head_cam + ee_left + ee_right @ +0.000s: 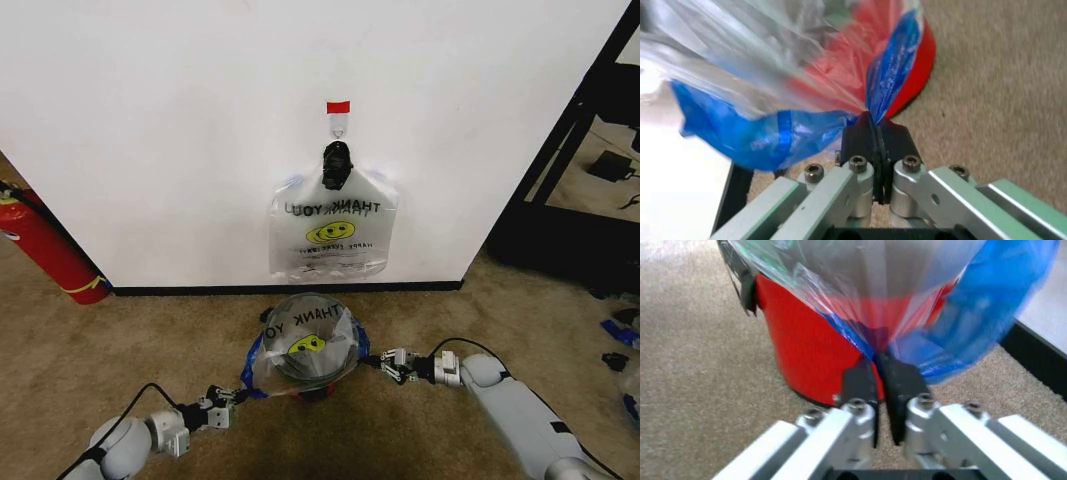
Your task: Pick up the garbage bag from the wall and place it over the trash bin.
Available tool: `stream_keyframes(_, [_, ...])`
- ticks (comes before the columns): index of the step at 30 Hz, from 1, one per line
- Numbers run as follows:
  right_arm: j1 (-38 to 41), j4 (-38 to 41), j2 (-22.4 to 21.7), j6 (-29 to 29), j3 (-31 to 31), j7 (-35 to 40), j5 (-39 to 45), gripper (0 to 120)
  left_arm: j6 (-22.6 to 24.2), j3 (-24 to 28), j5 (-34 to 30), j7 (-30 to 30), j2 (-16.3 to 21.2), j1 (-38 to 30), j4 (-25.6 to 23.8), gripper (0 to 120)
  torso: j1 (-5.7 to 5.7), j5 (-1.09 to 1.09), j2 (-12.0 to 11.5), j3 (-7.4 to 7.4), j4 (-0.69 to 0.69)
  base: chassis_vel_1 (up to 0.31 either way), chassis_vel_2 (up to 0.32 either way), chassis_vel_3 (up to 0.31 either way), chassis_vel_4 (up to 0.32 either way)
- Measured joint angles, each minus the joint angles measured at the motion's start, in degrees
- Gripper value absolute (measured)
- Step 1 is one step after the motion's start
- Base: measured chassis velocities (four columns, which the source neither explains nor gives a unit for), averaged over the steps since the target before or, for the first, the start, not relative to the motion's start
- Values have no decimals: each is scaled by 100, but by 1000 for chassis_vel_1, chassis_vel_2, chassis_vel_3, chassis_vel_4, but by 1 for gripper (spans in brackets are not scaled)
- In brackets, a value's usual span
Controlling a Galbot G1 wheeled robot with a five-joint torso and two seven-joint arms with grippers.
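Observation:
The garbage bag (305,340), clear with "THANK YOU" and a yellow smiley, is spread over the trash bin (318,393), whose dark rim shows through the plastic. My left gripper (237,395) is shut on the bag's blue handle strip at the bin's left. In the left wrist view the left gripper (875,122) pinches the blue strip (773,135) beside the bin's red base (917,65). My right gripper (383,362) is shut on the blue strip at the bin's right. The right wrist view shows the right gripper (879,362) clamped on the bag (973,315) against the red bin (800,355).
The white wall (150,120) with black baseboard (250,290) stands just behind the bin. A red tape strip (338,107) and hook (338,125) hold same-printed bags (333,235) under a black clip. A red fire extinguisher (45,245) leans at left; a black frame (570,150) stands at right.

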Motion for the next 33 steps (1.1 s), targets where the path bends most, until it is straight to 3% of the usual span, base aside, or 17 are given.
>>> stream_keyframes(1, [-53, 51, -55, 15, 2, -76, 71, 13, -65, -24, -146, 72, 58, 46, -67, 5, 0, 1, 0, 0, -1, 0, 0, 0, 0])
stream_keyframes(6, [-130, 104, -181, 40, 95, -393, 134, 26, -249, -149, -223, 369, 166, 104, -172, 19, 0, 1, 0, 0, 0, 0, 0, 0, 0])
stream_keyframes(10, [-324, 349, -468, -36, 251, -963, 377, 48, -415, -397, -461, 1190, 306, 166, -360, 38, 0, 0, 0, 0, -1, 0, 0, 0, 0])
stream_keyframes(12, [-357, 402, -504, -56, 272, -1019, 409, 48, -428, -435, -481, 1272, 319, 173, -383, 41, 0, 0, 0, 0, -1, 0, 0, 0, 0])
stream_keyframes(16, [-745, 1118, -874, -344, 347, -1174, 1087, 66, -511, -918, -911, 1834, 471, 273, -659, 59, 0, 0, 0, 0, -2, 0, 0, 0, 0])
stream_keyframes(18, [-858, 1348, -960, -479, 344, -1107, 1378, 71, -482, -1072, -1157, 1916, 493, 300, -772, 63, 0, 0, 0, 0, -2, 0, 0, 0, 0])
stream_keyframes(21, [-1192, 2347, -1293, -1126, 261, -397, 2298, 87, 28, -1541, -2060, 1811, 479, 447, -1370, 78, 0, 4, 0, -1, -1, 0, 0, 0, 0])
stream_keyframes(24, [-1286, 2756, -1442, -1430, 188, 122, 2617, 91, 262, -1579, -2359, 1600, 464, 548, -1577, 84, 0, 4, 0, -1, -2, 0, 0, 0, 0])
stream_keyframes(25, [-1321, 3213, -1597, -1779, 80, 882, 2866, 97, 415, -1570, -2516, 1470, 433, 618, -1707, 89, 0, 0, 1, 0, -3, 0, 0, 0, 0])
stream_keyframes(28, [-1065, 3808, -1794, -2761, -231, 2164, 3165, 100, 468, -1449, -2334, 1404, 263, 656, -1805, 99, 0, 0, 0, 0, 0, 0, 0, 0, 0])
stream_keyframes(30, [-985, 3827, -1806, -2896, -280, 2243, 3167, 100, 464, -1435, -2293, 1403, 237, 657, -1813, 100, 0, -1, 0, 0, -1, 0, 0, 0, 0])
stream_keyframes(33, [26, 3553, -1758, -4086, -882, 2398, 3149, 100, 425, -1354, -2025, 1387, 19, 674, -1886, 100, 0, 0, 0, 0, -1, 0, 0, 0, 0])
